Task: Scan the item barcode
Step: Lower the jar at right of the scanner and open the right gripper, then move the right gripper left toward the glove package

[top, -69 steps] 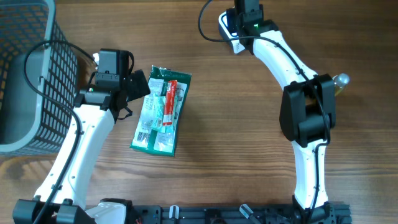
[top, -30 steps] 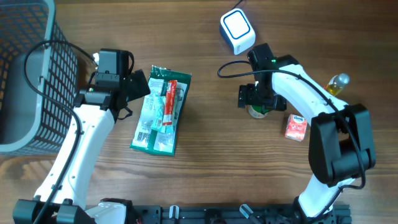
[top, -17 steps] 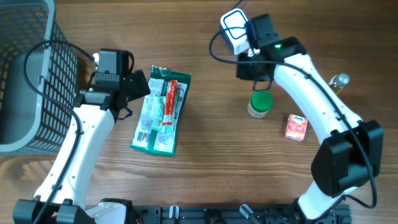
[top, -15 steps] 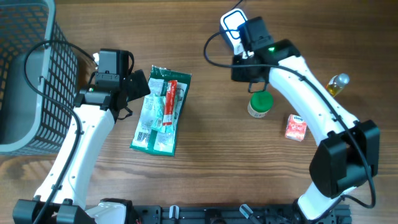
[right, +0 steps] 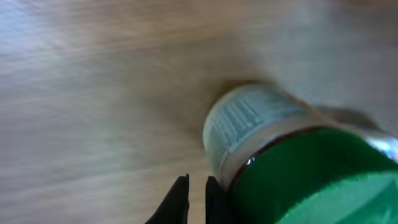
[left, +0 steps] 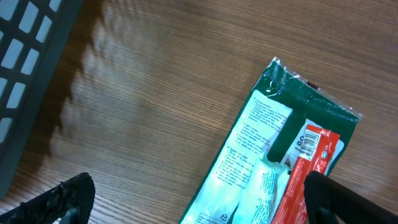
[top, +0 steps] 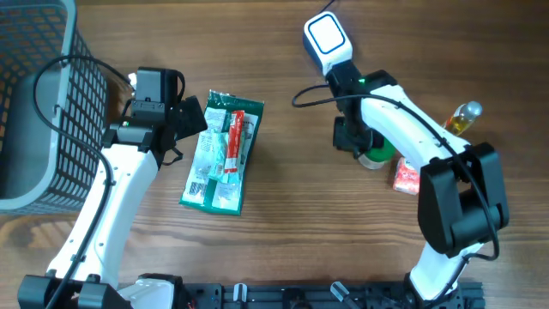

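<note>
- Green-lidded jar [top: 378, 156] is located upright on the wooden table [top: 283, 249], right of centre, and is partly covered by the right arm in the overhead view
- In the right wrist view, the jar [right: 292, 155] is seen just beside the right gripper [right: 194, 196], on its right, and not between the fingers
- The right gripper is pressed almost together, with only a thin gap showing; nothing is pinched in it
- Printed stripes resembling a barcode are visible on the pale label of the jar; the view is too blurred for them to be read
- A white scanner [top: 327, 39] is positioned at the far edge of the table, beyond the right gripper [top: 347, 137] and apart from the jar
- A small red packet [top: 405, 176] is placed just beside the jar, on the side away from the gripper; a bottle of yellow liquid [top: 463, 116] lies further right
- The left gripper [left: 199, 208] is spread wide and held above the table, over the upper edge of a green packet [left: 273, 162]; nothing is gripped
- A dark mesh basket [top: 34, 103] is set at the left edge of the table
</note>
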Motion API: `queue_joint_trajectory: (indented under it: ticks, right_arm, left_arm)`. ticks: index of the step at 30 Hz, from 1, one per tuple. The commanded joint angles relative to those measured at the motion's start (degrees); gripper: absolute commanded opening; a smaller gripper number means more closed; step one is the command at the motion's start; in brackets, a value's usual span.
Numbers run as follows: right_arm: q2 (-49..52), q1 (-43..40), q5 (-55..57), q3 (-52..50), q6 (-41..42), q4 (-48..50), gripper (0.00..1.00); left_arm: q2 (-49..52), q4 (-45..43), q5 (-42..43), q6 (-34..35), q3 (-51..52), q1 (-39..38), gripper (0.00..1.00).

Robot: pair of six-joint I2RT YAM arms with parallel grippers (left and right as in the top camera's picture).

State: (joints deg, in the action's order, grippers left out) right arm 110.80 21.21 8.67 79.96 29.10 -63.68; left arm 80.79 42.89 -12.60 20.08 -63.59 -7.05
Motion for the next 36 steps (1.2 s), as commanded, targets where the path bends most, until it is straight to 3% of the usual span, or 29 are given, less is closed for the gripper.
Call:
queue_joint_trajectory:
  ticks: [1,5,13,22,24,29,36]
  right_arm:
    - [0.7,-1.4,3.56,-0.59,2.32,-2.91,0.06]
    - [0.68,-1.79,1.77,-0.42,1.9,-2.38,0.04]
    - [0.74,-3.45,6.4,-0.44,-0.61,12.87,0.09]
    - [0.74,-4.81,5.42,-3.23,-0.39,-0.07,0.09]
    - [0.74,-4.79,4.48,-3.45,-0.42,-3.04,0.04]
    - [0.15,-4.79,2.84,1.84,-0.46,-8.48,0.04]
    - [-3.41,-4.76,-10.75,7.39,-3.87,-5.27,0.05]
  left_arm:
    - [0.11,-0.15,-0.72,-0.11,-0.37,0.2,1.0]
    - [0.11,-0.15,-0.72,-0.11,-0.37,0.2,1.0]
    - [0.11,-0.15,-0.72,-0.11,-0.37,0.2,1.0]
    - [0.11,-0.15,-0.72,-0.11,-0.37,0.2,1.0]
    - [0.11,-0.15,-0.72,-0.11,-0.37,0.2,1.0]
    - [0.11,-0.15,-0.74,-0.11,-0.37,0.2,1.0]
    - [0.11,-0.15,-0.72,-0.11,-0.37,0.2,1.0]
